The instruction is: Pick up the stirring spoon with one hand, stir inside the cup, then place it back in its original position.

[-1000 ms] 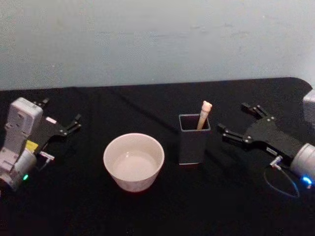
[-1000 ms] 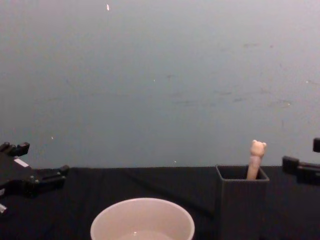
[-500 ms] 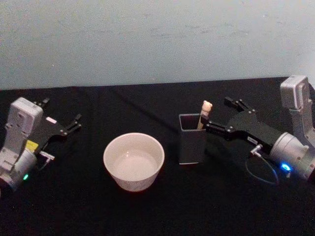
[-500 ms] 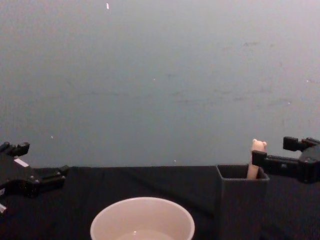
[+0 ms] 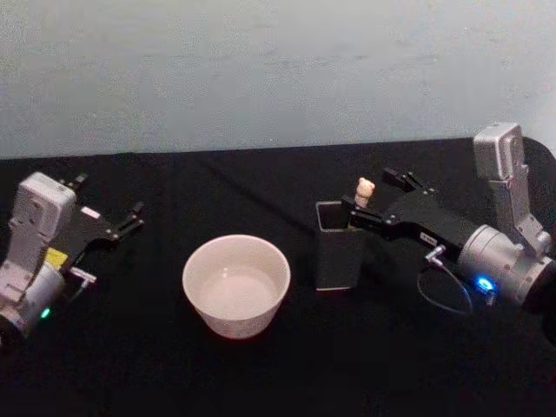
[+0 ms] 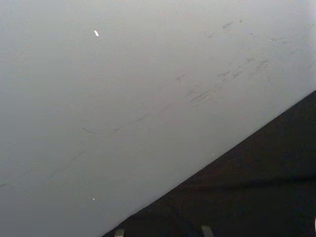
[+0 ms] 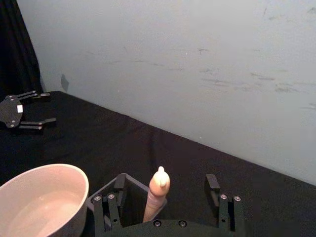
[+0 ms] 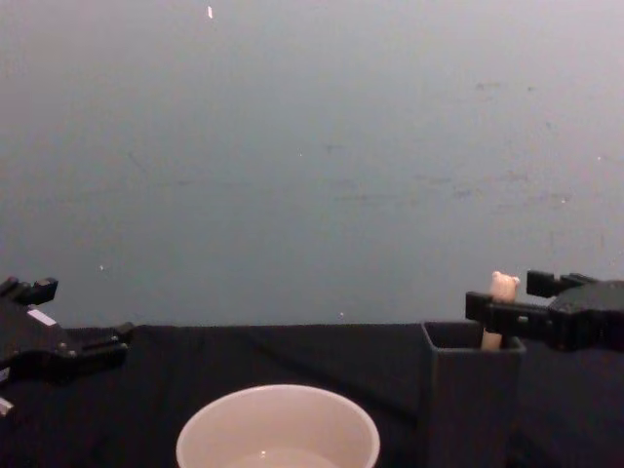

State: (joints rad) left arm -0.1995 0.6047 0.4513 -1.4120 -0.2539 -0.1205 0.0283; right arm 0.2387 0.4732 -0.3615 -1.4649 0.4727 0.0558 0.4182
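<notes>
Over the holder [image 5: 339, 257], the right gripper [image 5: 366, 189] straddles the stirring spoon [image 7: 157, 197].
Arm reaches level from the right, fingers apart; left gripper [image 5: 120, 221] parked, likewise spread.

The right arm [image 5: 499, 261] stretches in low from the right toward the middle, its right gripper [image 5: 367, 188] level with jaws spread wide, while the left arm [image 5: 30, 252] rests at the left, its left gripper [image 5: 109, 195] likewise spread.
</notes>
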